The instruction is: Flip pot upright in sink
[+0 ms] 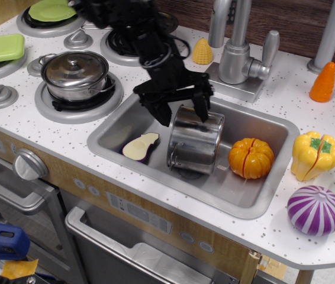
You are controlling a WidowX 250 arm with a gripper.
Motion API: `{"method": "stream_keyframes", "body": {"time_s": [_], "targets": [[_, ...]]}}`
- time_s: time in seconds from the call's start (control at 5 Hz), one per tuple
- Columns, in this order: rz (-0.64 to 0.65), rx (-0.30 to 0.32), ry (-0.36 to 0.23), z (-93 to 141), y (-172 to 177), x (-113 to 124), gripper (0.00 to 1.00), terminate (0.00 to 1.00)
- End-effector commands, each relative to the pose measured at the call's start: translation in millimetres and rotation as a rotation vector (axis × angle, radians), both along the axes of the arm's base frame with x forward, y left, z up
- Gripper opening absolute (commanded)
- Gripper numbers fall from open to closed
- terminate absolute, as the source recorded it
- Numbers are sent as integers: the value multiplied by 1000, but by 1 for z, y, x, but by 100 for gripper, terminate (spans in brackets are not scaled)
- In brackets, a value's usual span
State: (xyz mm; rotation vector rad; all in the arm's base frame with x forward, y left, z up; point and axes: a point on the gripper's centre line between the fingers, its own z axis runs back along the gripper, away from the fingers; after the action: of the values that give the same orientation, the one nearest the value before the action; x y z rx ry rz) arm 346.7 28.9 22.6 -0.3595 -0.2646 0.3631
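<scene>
You face a white speckled countertop [286, 228] with a grey sink [247, 201] set in its middle. At three o'clock of the sink stand a yellow pepper [314, 155] and a purple onion [315, 209]. An orange carrot [324, 82] sits at two o'clock, a yellow corn piece [202, 51] at twelve.

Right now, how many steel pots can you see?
2: the pot tilted in the sink under the pincer, and a lidded pot on the front burner. The arm may hide another behind.
</scene>
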Motion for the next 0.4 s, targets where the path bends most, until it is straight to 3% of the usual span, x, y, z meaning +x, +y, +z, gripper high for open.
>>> {"method": "stream_keyframes", "body": {"time_s": [0.0,0.2], "targets": [[31,-109,-49,6,-3,2,100,0],[59,-182,-48,1,-5,0,100,0]]}}
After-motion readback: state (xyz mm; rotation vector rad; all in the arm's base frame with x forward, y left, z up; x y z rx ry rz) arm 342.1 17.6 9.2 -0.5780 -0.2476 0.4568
